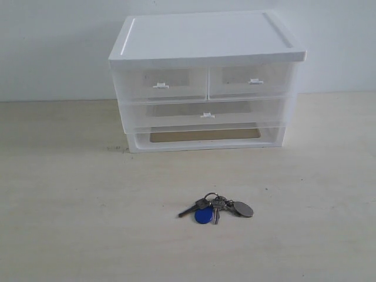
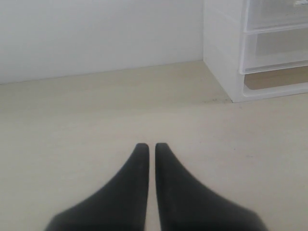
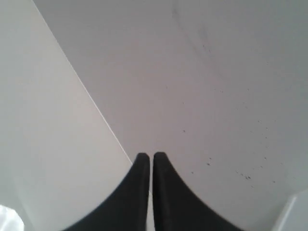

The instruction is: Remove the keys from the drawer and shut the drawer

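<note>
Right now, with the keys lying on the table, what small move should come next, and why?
Probably none: I'd hold both arms where they are. The keys lie on the table in front of the cabinet, the wide drawer looks pushed in flush, and the left hand and right hand are both shut on nothing.

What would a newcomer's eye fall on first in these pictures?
First comes the white drawer cabinet standing at the back of the pale table, its drawers looking shut. Next come the keys with their round blue tag, lying on the table in front of the cabinet, apart from it. In the wrist views, the left gripper and right gripper have their dark fingers nearly together, holding nothing.
</note>
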Action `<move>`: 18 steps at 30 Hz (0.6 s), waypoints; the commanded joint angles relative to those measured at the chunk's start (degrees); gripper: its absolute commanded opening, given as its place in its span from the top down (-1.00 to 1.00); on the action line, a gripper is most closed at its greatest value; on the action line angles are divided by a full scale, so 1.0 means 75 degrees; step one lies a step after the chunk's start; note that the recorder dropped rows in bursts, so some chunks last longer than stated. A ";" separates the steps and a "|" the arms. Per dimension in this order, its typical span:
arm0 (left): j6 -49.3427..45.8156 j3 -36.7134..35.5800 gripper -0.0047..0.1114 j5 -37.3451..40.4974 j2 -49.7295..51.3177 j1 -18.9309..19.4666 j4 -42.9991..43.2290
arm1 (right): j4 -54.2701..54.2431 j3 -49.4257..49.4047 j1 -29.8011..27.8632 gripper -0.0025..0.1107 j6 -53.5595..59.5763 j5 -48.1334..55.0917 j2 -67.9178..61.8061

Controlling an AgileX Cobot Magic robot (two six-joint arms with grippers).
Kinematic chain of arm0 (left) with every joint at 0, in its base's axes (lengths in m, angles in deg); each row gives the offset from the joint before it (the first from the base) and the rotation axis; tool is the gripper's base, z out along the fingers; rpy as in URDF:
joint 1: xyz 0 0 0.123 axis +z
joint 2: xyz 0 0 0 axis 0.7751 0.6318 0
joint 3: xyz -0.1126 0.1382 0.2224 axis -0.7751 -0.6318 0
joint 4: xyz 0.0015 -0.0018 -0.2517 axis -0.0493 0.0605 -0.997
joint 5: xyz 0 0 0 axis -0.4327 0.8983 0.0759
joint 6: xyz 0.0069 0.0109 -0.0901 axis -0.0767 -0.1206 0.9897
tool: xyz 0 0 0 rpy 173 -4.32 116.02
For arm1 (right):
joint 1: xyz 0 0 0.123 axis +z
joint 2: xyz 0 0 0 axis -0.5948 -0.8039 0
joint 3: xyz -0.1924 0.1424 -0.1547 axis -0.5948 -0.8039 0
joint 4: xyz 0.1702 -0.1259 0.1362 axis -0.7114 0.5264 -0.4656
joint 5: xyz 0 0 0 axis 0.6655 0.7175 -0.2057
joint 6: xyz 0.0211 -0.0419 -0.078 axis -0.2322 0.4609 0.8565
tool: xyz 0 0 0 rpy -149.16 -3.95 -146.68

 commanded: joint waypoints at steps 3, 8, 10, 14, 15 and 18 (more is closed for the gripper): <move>0.0052 -0.0022 0.84 -0.0097 -0.0025 0.0026 0.0013 | -0.0952 -0.0024 0.0004 0.96 0.0961 0.0117 0.0408; 0.0052 -0.0022 0.84 -0.0097 -0.0025 0.0026 0.0013 | -0.1235 -0.0024 0.0004 0.96 0.2144 0.0222 0.0907; 0.0052 -0.0022 0.84 -0.0097 -0.0025 0.0026 0.0013 | -0.1250 -0.0024 0.0004 0.96 0.2483 0.0236 0.1124; 0.0052 -0.0022 0.84 -0.0097 -0.0025 0.0026 0.0013 | -0.1470 -0.0024 0.0004 0.96 0.3048 0.0363 0.1413; 0.0052 -0.0022 0.84 -0.0097 -0.0025 0.0026 0.0013 | -0.1484 -0.0024 0.0004 0.96 0.3091 0.0402 0.1457; 0.0052 -0.0022 0.84 -0.0097 -0.0025 0.0026 0.0013 | -0.1658 -0.0213 0.0004 0.96 0.3114 0.0605 0.1695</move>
